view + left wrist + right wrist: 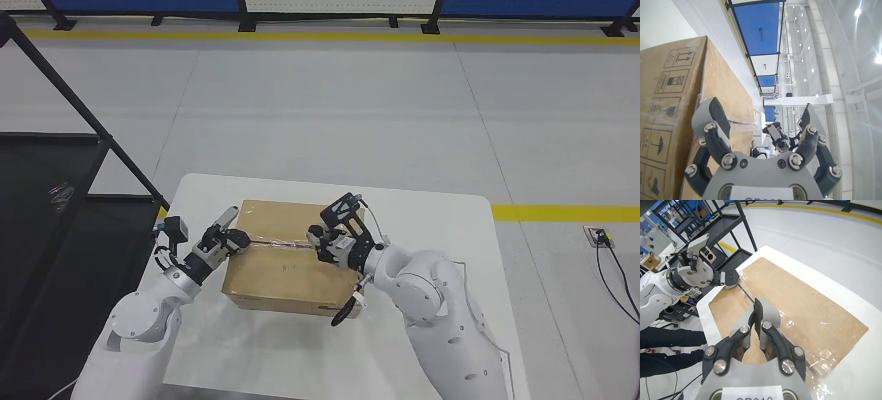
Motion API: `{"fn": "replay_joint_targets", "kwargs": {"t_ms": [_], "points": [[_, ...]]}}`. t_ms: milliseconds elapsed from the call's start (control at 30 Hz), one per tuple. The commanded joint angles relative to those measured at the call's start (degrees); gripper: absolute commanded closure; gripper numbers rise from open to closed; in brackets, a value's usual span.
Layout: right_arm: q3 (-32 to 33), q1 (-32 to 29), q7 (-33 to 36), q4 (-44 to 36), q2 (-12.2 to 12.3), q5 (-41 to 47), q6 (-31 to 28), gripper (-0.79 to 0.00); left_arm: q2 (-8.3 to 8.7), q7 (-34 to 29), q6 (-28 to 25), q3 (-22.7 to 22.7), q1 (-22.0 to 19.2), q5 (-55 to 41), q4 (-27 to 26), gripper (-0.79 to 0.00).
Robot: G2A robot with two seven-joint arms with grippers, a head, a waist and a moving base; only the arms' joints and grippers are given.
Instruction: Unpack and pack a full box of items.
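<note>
Brown cardboard box [285,265], shut and sealed along its top seam with clear tape [280,243], noted lying flat mid-way across a white table [430,215].

Top view: left gripper [232,228] placed at the box's left end and right gripper [322,240] over the top face beside the seam, both close to the tape line.

Left wrist view: adds the box side panel [668,94] with its printed handling symbols [676,79], seen in no other view. Left gripper [762,113] spread wide and holding nothing, with one finger [717,113] against the box's upper edge and the other out in free air.

Right wrist view: adds the wrinkled, glossy tape [783,317] running the length of the top face [810,298]. Right gripper [758,308] clenched, pads pressed together, poised directly over the seam. Cannot tell whether any tape is pinched between them. Left gripper [719,260] also recorded here at the far end of the seam, with its lower finger [731,278] at the box edge where the tape ends. Black metal shelving frame [725,224] standing beyond the table.
</note>
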Motion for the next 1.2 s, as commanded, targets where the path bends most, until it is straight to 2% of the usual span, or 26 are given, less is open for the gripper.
{"fn": "replay_joint_targets", "kwargs": {"t_ms": [0,167,867,933,1067,1167], "points": [[-0.1,0.7,2.3,1.4,0.1,1.8,-0.2,0.000,-0.01,0.0,0.0,0.0,0.0,-0.1,0.0,-0.785],[-0.5,2.0,5.1,3.8,0.5,4.2,-0.4,0.000,-0.04,-0.1,0.0,0.3,-0.1,0.0,0.0,-0.785],[2.8,1.5,7.4,6.0,2.6,9.4,4.6,0.000,0.00,-0.3,0.0,0.2,-0.1,0.4,0.1,-0.785],[3.2,1.0,6.6,5.3,2.8,9.7,4.2,0.000,0.00,-0.3,0.0,0.1,-0.1,0.4,0.2,-0.785],[4.5,-0.8,4.8,3.6,3.4,13.6,-0.4,0.000,0.04,-0.4,-0.1,-0.2,0.1,0.3,0.2,-0.785],[5.4,-1.7,2.8,2.6,3.8,13.3,-0.3,0.000,0.05,-0.4,-0.1,-0.2,0.1,0.3,0.2,-0.785]]}}
